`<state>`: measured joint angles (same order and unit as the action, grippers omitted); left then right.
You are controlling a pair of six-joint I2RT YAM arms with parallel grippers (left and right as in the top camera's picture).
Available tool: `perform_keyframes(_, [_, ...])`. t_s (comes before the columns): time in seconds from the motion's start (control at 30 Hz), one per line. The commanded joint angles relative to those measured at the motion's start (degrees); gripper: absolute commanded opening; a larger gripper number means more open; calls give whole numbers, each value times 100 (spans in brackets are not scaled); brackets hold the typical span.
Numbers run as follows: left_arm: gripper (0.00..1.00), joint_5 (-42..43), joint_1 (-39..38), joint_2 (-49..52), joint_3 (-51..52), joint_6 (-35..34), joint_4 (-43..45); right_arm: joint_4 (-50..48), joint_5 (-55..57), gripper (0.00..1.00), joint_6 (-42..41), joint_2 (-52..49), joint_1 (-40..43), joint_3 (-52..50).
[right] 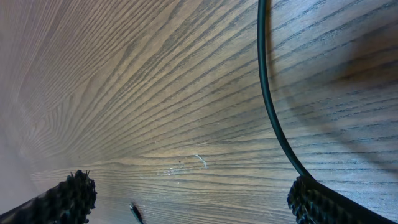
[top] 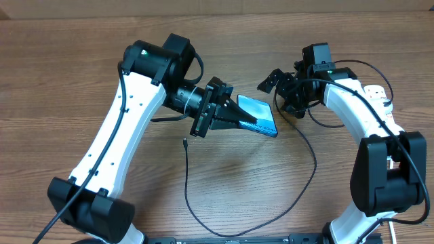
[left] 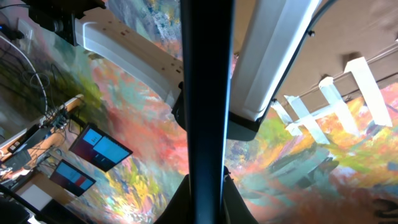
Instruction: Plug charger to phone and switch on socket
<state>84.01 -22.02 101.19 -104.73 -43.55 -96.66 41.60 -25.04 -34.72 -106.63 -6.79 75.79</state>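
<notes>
Nearest the left wrist camera, one phone (left: 205, 93) stands edge-on as a dark bar down the centre of the view. My left hand (top: 243, 119) is closed on it and holds it tilted over the worktop (top: 68, 81). My right hand (top: 279, 93) has its fingers spread wide and holds nothing, just beside the phone's far corner.

One charger (top: 314, 166) lies on the worktop. Its connector tip (top: 184, 141) rests free near the left hand, and the cable loops toward the arm bases, then back up under the right hand.

One socket (top: 377, 93) shows at the right, largely hidden by the right arm; I cannot tell the switch positions.

Surface: wood-grain worktop. Behind the phone are a multicoloured wall and two monitors (left: 99, 149).
</notes>
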Motion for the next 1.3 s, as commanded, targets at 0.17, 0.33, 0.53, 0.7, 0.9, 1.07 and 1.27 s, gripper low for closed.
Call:
perform_keyframes(0.17, [4, 109, 37, -538, -111, -76, -17, -15, 61, 100, 31, -11, 0, -9])
perform_keyframes(0.33, [4, 107, 35, -544, -111, -85, -17, -17, 61, 100, 31, -11, 0, -9])
perform_keyframes(0.53, [4, 341, 52, -542, -111, -398, -15, -15, 61, 100, 33, -11, 0, -9])
perform_keyframes(0.7, [4, 396, 275, -542, -111, -452, -15, -15, 61, 100, 31, -11, 0, -9])
perform_keyframes(0.9, [4, -1340, 308, -542, -111, -531, -15, -17, 61, 100, 31, -11, 2, -9])
perform_keyframes(1.07, [4, -4948, 153, -535, -111, -533, 2, -17, 61, 100, 31, -11, 0, -9])
perform_keyframes(1.27, [4, -6898, 111, -522, -109, 120, 358, -15, 61, 100, 31, -11, 0, -9])
